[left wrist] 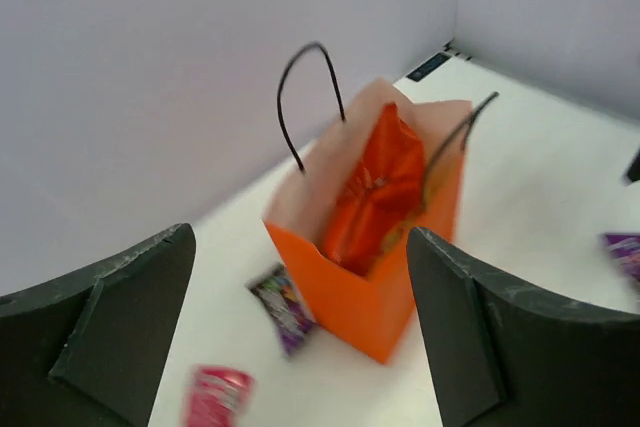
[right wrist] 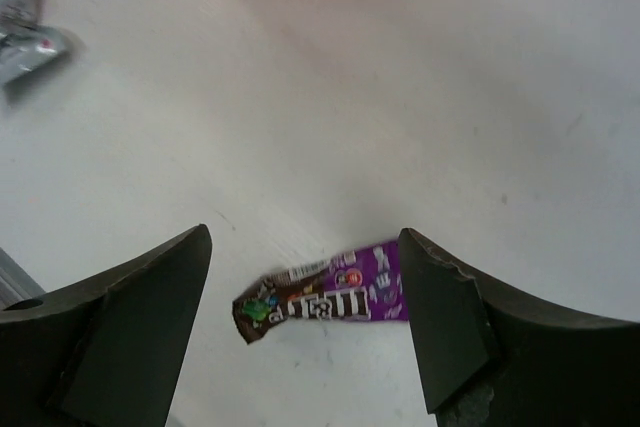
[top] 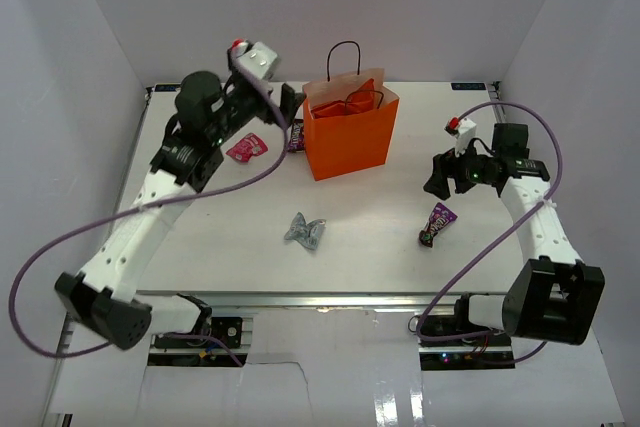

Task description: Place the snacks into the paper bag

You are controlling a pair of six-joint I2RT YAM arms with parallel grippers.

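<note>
Snacks lie loose around the paper bag [top: 350, 137], which stands far-centre and holds a chip bag [left wrist: 375, 187]. A pink packet [top: 247, 148] lies to its left and a silver wrapper [top: 306, 231] nearer. The right gripper [top: 437, 182] hovers over a purple wrapper [right wrist: 325, 302], jaws spread and empty. The left gripper [top: 290, 107] is likewise released, beside the bag's left. Step in hand appears to be pickup; the next move calls for a descent astride the wrapper.

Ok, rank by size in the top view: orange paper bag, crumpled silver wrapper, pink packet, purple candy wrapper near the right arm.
1. orange paper bag, clearly largest.
2. crumpled silver wrapper, pink packet, purple candy wrapper: too alike to rank.
</note>
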